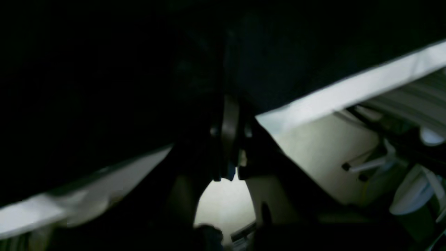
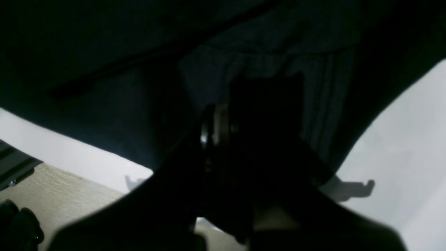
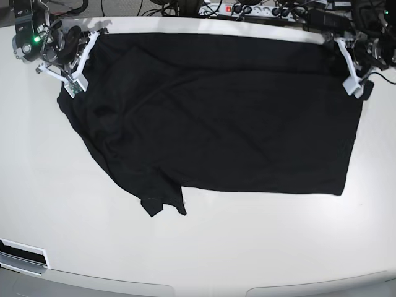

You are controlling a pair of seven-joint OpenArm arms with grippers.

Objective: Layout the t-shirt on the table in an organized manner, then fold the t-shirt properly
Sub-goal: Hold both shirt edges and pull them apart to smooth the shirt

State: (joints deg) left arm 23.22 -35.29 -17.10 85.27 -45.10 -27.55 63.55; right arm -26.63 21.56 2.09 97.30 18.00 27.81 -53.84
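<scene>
The black t-shirt (image 3: 216, 124) lies spread across the far part of the white table (image 3: 247, 247), with one sleeve (image 3: 164, 204) poking out toward the near side. My right gripper (image 3: 73, 85) sits at the shirt's far-left edge in the base view and my left gripper (image 3: 357, 88) at its far-right corner. Both are shut on the t-shirt. In the left wrist view the left gripper (image 1: 228, 146) pinches dark fabric (image 1: 104, 87) at the table's edge (image 1: 348, 90). The right wrist view shows the right gripper (image 2: 216, 132) buried in dark cloth (image 2: 104, 52) over the table (image 2: 400, 139).
A power strip with cables (image 3: 260, 9) runs along the table's far edge. Beige floor (image 1: 324, 157) and equipment show past the table edge in the left wrist view. Bare white tabletop spans about the near third.
</scene>
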